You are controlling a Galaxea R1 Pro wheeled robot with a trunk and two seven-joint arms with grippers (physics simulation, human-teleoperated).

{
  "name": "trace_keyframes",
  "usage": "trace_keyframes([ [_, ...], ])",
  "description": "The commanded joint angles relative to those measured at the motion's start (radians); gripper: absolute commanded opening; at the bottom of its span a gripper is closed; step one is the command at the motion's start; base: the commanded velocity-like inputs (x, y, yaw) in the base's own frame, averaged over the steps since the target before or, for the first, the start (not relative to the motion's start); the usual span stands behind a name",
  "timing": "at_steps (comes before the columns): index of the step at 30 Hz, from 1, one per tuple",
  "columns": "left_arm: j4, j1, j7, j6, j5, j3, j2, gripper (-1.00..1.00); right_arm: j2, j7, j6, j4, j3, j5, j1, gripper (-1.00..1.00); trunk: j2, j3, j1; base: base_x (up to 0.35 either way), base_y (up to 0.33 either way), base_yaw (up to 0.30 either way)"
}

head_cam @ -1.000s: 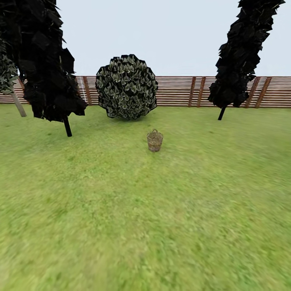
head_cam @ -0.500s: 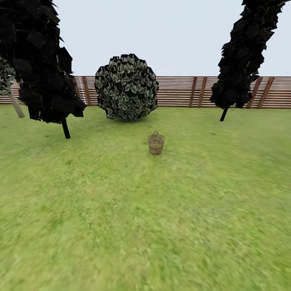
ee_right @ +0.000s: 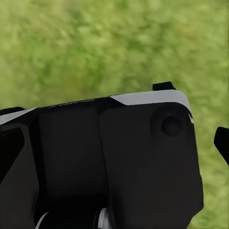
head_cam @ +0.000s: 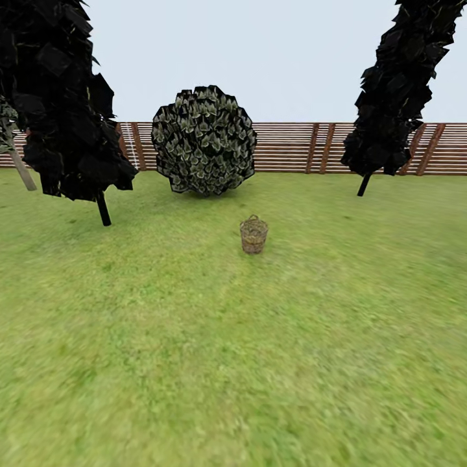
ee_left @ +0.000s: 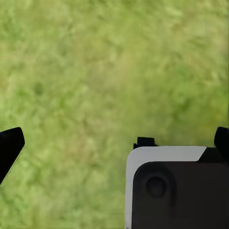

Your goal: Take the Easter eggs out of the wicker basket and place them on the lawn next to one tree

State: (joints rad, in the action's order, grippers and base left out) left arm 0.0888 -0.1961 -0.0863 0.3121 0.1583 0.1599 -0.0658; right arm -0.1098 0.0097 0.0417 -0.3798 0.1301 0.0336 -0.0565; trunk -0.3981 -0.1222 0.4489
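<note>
Nearer now and slid slightly right in view, wicker basket [head_cam: 253, 234] upright on lawn [head_cam: 194, 357], probably light, stiff-handled; finger spread impossible to tell.

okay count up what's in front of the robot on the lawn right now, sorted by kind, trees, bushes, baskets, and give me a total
Dark cone-shaped thin-stemmed trees: 2
Round grey-green leafy bush: 1
Small tan woven wicker basket with arched handle: 1
Pale leaning trunk at the left edge, crown mostly cut off: 1
Total: 5, all on the green lawn before the brown slatted wooden fence.
</note>
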Motion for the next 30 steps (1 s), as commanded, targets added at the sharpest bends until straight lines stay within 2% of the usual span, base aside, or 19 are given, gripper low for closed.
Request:
trace_keyframes([
  [1, -0.001, 0.0, -0.003, 0.008, 0.009, 0.009, 0.0, 1.0, -0.001, 0.001, 0.004, -0.002, 0.004, 0.004, 0.0, 1.0, -0.002, -0.002, 0.001, 0.34, 0.096, 0.0],
  [17, -0.001, 0.001, -0.003, 0.019, 0.013, 0.005, 0.0, 1.0, -0.003, 0.001, 0.004, -0.002, 0.001, 0.003, 0.0, 1.0, -0.002, -0.002, 0.001, 0.336, 0.097, 0.0],
  [30, -0.001, 0.001, -0.003, 0.019, 0.013, 0.003, 0.0, 1.0, -0.005, 0.001, 0.004, -0.001, -0.001, 0.003, 0.0, 1.0, -0.002, -0.002, 0.001, 0.259, 0.108, 0.0],
])
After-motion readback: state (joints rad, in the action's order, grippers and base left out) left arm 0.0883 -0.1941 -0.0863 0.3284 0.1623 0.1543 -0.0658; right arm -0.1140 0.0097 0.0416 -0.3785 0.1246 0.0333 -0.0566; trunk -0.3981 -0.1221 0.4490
